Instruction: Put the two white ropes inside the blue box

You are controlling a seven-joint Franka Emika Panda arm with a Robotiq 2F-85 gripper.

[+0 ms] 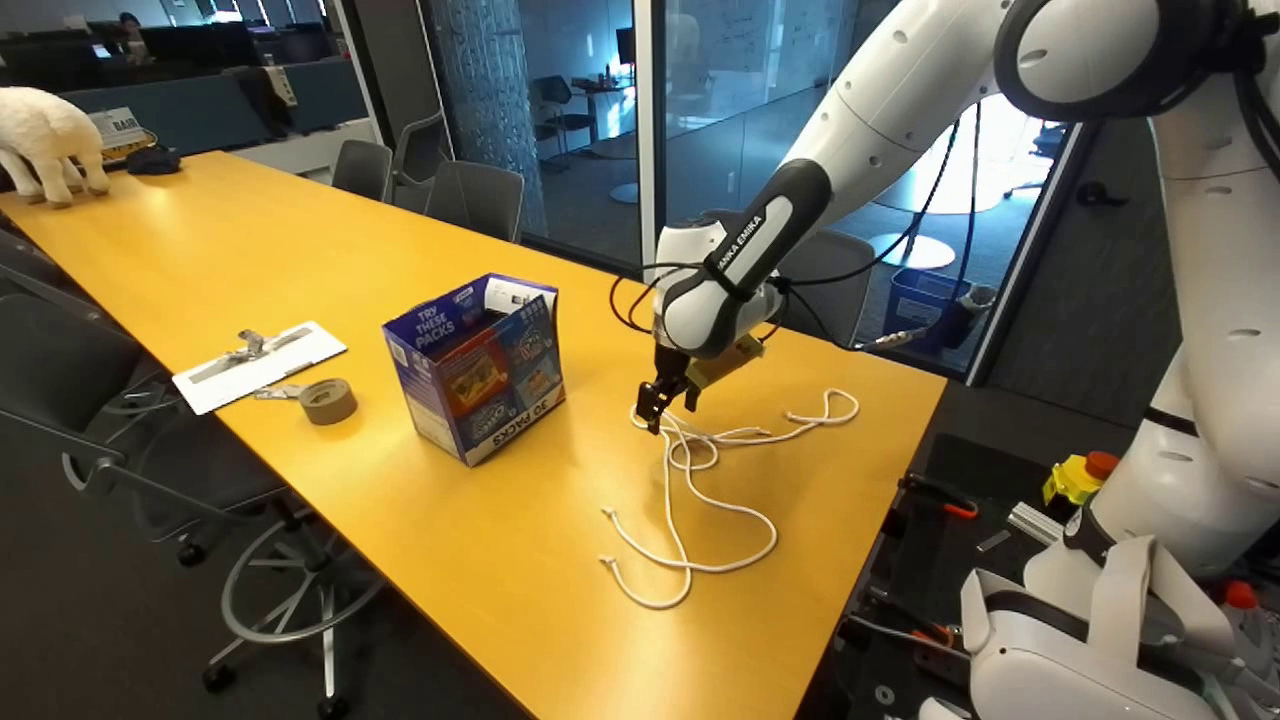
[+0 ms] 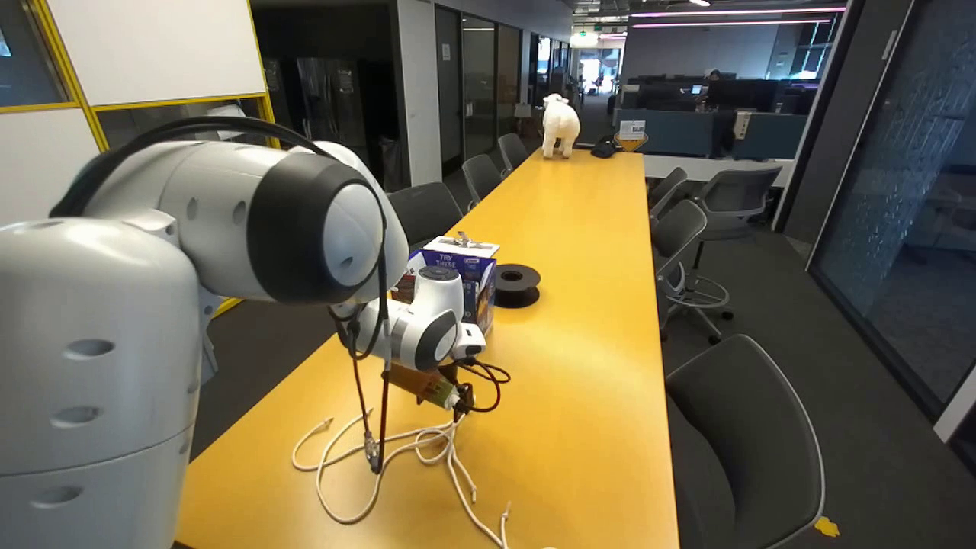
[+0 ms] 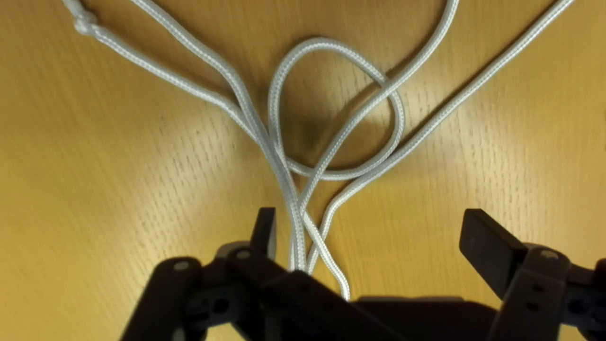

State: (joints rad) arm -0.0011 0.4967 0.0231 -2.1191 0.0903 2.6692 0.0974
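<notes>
The two white ropes lie tangled on the table in both exterior views (image 1: 715, 570) (image 2: 343, 521), with loops and knotted ends; I cannot tell which strand belongs to which. In the wrist view, the ropes (image 3: 335, 175) form a small loop, and several strands run down between my fingers, nearer the left finger. My gripper (image 3: 369, 215) is open with nothing held, low over the ropes; it also shows in both exterior views (image 1: 672, 405) (image 2: 456, 400). The blue box (image 1: 500, 375) stands upright with its top open; the arm partly hides it in an exterior view (image 2: 476, 286). Its inside is mostly hidden.
A white clipboard (image 1: 262, 365) and a brown tape roll (image 1: 327, 402) lie beyond the box near the table edge. A black spool (image 2: 517, 286) stands beside the box. A white toy sheep (image 2: 560, 126) is at the far table end. Chairs line both sides.
</notes>
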